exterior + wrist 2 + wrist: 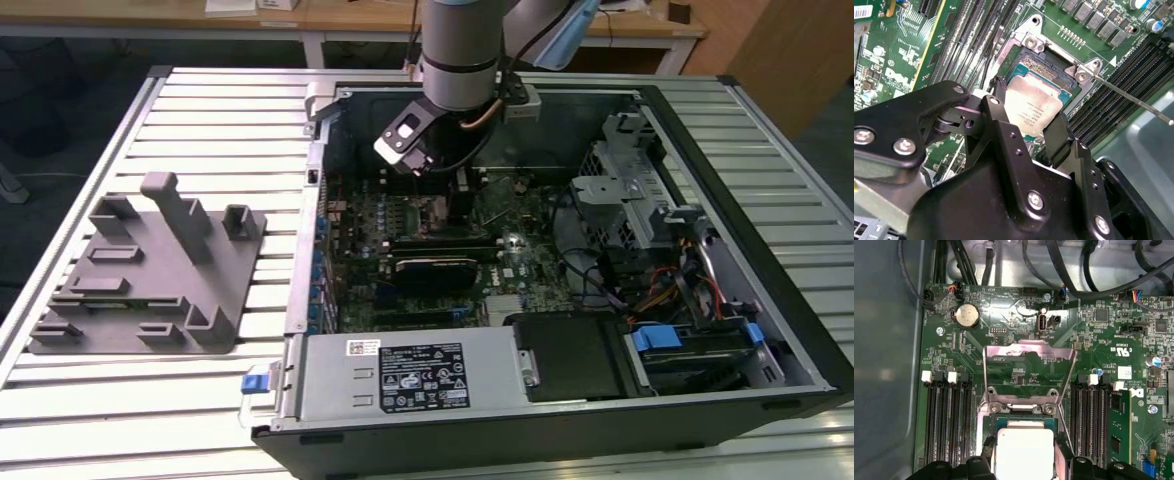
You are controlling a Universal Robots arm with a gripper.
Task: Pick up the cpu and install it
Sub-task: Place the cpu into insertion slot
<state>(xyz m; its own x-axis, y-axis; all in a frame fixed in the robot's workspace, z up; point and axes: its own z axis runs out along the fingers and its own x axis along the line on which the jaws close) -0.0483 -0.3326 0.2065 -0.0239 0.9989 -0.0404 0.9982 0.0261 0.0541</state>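
Note:
The cpu (1031, 106) shows its silvery top plate between my two black fingers (1058, 136), just above or in the open motherboard socket (1046, 65). In the first wrist view the cpu (1024, 450) sits over the socket frame, below the raised metal load plate (1029, 367). My gripper (1029, 127) is shut on the cpu, one finger at each side edge. In the exterior view my gripper (407, 150) reaches down into the open computer case (787, 330), over the motherboard's socket area.
A grey plastic fixture block (147, 270) lies on the slatted table at the exterior view's left. The thin socket lever (1134, 97) sticks out beside the socket. Memory slots (949, 425) flank it. A power supply (400, 375), drive cage (627, 200) and cables crowd the case.

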